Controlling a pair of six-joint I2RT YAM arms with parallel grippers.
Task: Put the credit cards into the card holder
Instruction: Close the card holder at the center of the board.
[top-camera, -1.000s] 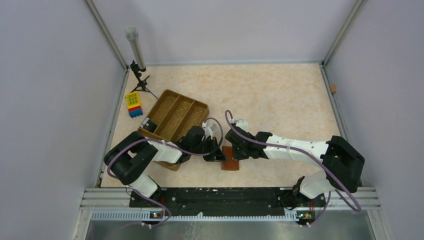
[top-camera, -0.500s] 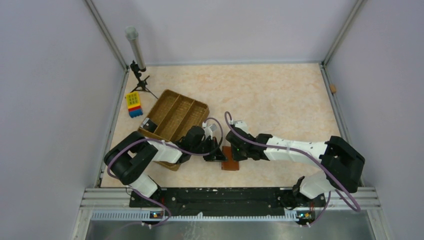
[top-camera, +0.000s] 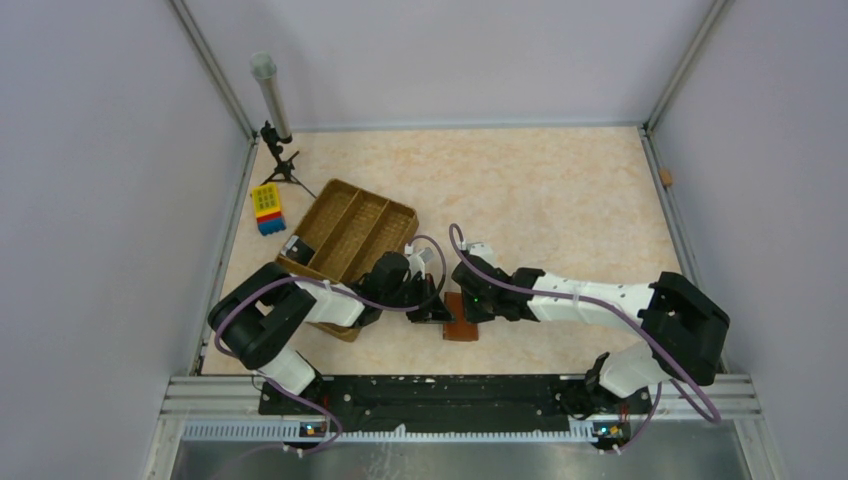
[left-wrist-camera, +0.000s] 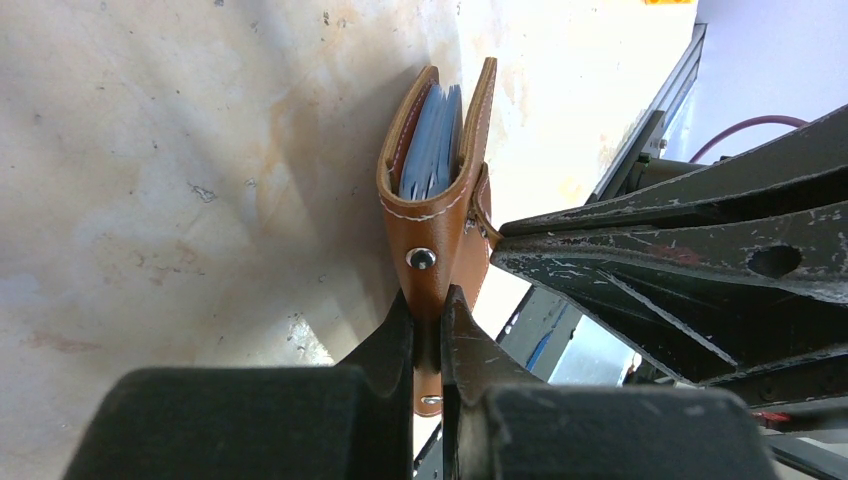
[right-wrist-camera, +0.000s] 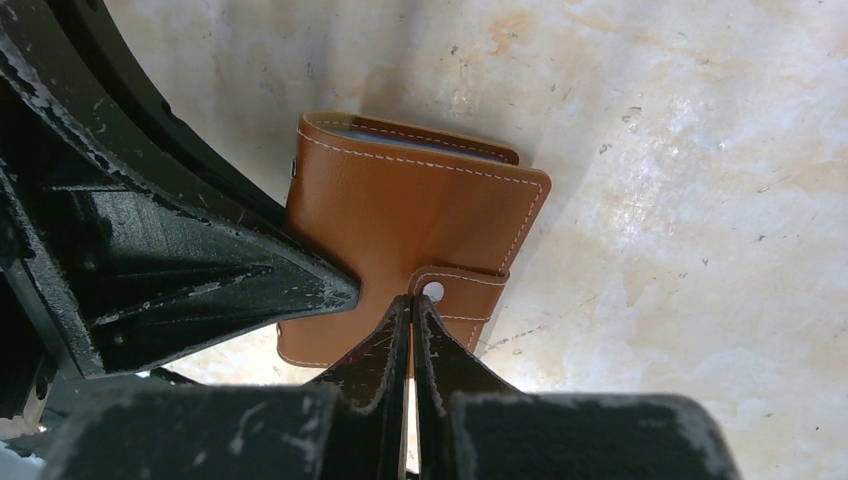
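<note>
The left hand (left-wrist-camera: 430, 302) pinches the card holder (left-wrist-camera: 437, 225), one finger on each side of the brown strap that carries the snap studs. From the left wrist the holder is seen edge-on against the worktop (left-wrist-camera: 180, 150). Its two leather walls are parted a little at the far end, and the bluish plastic sleeves (left-wrist-camera: 432, 140) are tucked between them. Whether the holder's lower edge rests on the worktop cannot be told.

The right hand (right-wrist-camera: 411, 300) has its fingers pressed together with thin leather between them. Their tips pinch the end of the holder's strap tab beside the silver snap. In the right wrist view the left hand's dark fingertip lies against the holder's broad stitched face.

From above, both hands meet at the holder, just off the near right corner of the compartmented tray (top-camera: 330, 187), on the side toward the arm bases. The left arm lies over the tray's near edge. A yellow-and-blue block (top-camera: 267, 207) sits just off the tray's far left side, and a small black tripod with a grey tube (top-camera: 272, 100) stands beyond it
</note>
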